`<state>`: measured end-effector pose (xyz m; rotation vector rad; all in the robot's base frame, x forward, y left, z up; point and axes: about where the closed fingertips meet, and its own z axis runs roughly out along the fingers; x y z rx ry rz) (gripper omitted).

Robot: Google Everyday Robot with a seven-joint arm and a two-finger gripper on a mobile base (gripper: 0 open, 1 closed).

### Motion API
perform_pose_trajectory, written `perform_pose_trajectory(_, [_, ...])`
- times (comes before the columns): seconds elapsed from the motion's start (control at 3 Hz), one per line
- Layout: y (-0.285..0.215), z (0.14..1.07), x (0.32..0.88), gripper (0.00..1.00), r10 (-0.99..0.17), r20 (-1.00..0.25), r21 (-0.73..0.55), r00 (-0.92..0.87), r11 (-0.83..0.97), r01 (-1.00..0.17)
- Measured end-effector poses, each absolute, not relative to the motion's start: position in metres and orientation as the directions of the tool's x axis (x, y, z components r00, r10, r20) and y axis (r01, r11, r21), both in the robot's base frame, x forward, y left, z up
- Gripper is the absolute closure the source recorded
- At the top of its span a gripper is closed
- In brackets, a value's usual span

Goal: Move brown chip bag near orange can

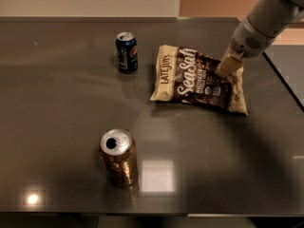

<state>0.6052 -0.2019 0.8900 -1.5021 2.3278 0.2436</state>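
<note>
The brown chip bag [190,80], dark brown with cream edges and white "Sea Salt" script, is partly lifted off the dark table right of centre. My gripper [226,65] comes down from the upper right, and its cream tip holds the bag's upper right part. The orange can [118,158], coppery with a silver top, stands upright near the front of the table. It is well left of and in front of the bag, with a wide gap between them.
A dark blue Pepsi can [126,51] stands upright just left of the bag's top edge. The table [57,103] is dark and glossy. Its right edge [285,87] runs close behind the bag's right end, and its front edge is just below the orange can.
</note>
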Motion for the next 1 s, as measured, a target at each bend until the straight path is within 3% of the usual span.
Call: perform_pose_trajectory(1.0, [-0.144,0.919,0.543,1.00,-0.827,-0.432,0.074,-0.361,0.366,-0.928])
